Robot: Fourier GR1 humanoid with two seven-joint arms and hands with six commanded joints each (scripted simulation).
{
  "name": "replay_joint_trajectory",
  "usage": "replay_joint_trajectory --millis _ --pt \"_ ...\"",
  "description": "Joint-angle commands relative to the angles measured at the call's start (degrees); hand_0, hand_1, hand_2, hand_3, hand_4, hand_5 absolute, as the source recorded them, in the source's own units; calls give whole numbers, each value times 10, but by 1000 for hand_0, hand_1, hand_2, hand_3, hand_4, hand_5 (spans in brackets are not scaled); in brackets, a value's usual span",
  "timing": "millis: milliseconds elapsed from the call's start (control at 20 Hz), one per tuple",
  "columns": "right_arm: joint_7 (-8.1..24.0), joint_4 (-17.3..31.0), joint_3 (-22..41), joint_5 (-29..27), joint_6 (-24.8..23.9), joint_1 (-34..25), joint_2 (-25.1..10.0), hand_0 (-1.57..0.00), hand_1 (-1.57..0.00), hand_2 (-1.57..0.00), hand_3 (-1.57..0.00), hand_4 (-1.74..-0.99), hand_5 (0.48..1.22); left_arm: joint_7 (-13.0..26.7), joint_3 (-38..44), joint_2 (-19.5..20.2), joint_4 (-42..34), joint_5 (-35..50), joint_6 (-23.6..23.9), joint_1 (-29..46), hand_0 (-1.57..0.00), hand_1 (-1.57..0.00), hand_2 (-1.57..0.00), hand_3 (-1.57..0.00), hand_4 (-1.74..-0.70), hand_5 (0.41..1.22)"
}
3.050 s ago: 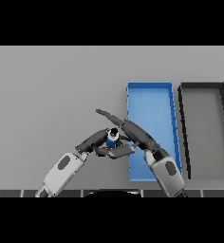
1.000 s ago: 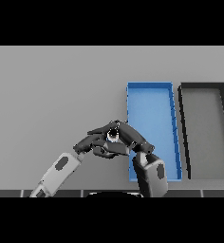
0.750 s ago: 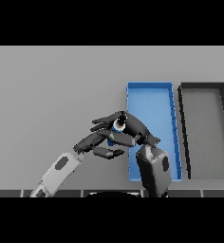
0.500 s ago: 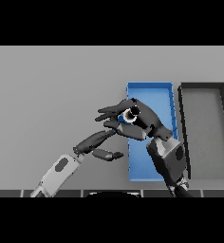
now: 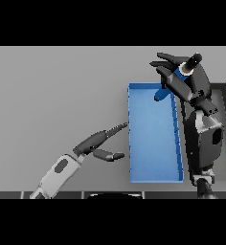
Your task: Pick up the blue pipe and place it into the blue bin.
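Head view: the right robot hand, dark and glossy, curls its fingers round the blue pipe, a short tube held above the far end of the blue bin, a shallow rectangular tray on the matte grey bench. The left robot hand rests just beside the bin's left wall, fingers straight and holding nothing.

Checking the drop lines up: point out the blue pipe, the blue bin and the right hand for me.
blue pipe [image 5: 161, 92]: head view, on its blue end showing below the hand.
blue bin [image 5: 153, 143]: head view, on its bare floor.
right hand [image 5: 186, 82]: head view, on the palm, fingers curled round the pipe.
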Motion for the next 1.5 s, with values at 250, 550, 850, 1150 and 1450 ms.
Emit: replay_joint_trajectory --millis 250,550,850,1150,1450 --pt "0 16 -35 -10 -29 154 -26 -1571 -1571 -1571 -1571 -1499 1221 -7 4 17 -4 -8 2 5 1 1 1 1 -824 462" --pt "0 21 18 -16 -107 302 -42 -1571 -1571 -1571 -1571 -1499 1221 -8 1 16 -3 -11 3 10 1 1 1 1 -828 469" --pt "0 7 144 -72 -220 412 -123 -1571 -1571 -1571 -1041 -1603 1221 -8 -5 14 -9 -14 7 14 1 1 1 1 -827 472" --pt "0 29 255 -168 -309 427 -196 -1172 -1106 -1066 -646 -1477 1178 5 -5 12 -12 -14 9 12 1 1 1 1 -830 476" --pt "0 49 339 -221 -302 382 -269 -306 -289 -279 -169 -1215 1044 5 -6 9 -9 -12 9 13 1 1 1 1 -829 477"
